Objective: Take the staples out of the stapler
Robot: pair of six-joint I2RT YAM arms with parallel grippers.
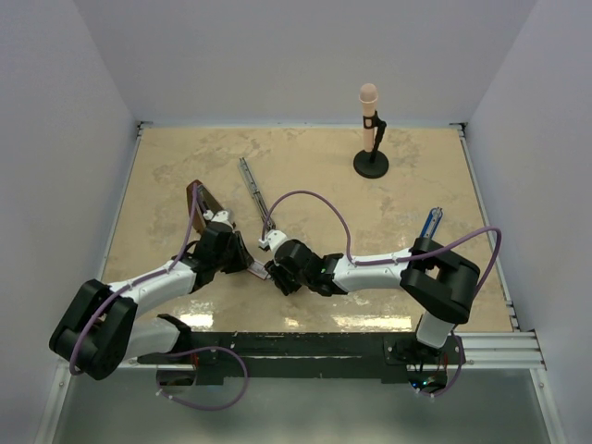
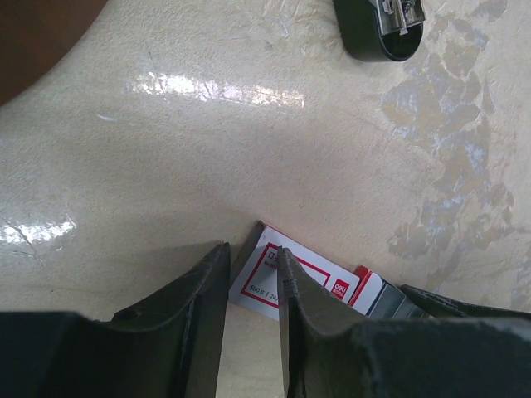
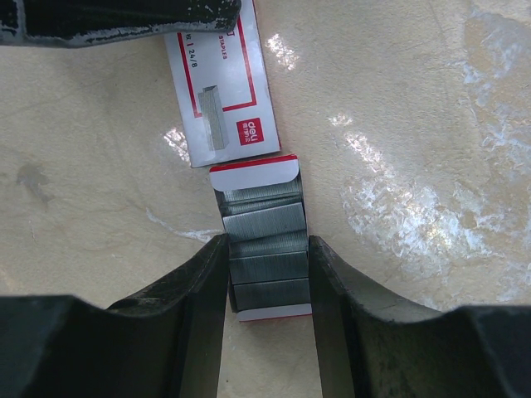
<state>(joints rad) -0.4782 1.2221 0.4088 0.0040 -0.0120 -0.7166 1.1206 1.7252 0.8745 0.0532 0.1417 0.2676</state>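
Where the two arms meet near the middle of the counter (image 1: 388, 199), the right pincer (image 3: 267, 245) is clamped on the open tray (image 3: 253, 172) of a red-and-white box, one finger tight against each long side. Silvery ridged staples (image 3: 264, 224) fill that tray in strips. Just beside it, at 12 o'clock in the right wrist view, lies the box's sleeve (image 3: 220, 91). The left pincer (image 2: 252, 249) stands over the sleeve's corner with fingers narrowly apart; I cannot tell whether it grips. Farther off, toward 12 o'clock in the top view, the stapler (image 1: 254, 192) lies swung open, apart from both pincers
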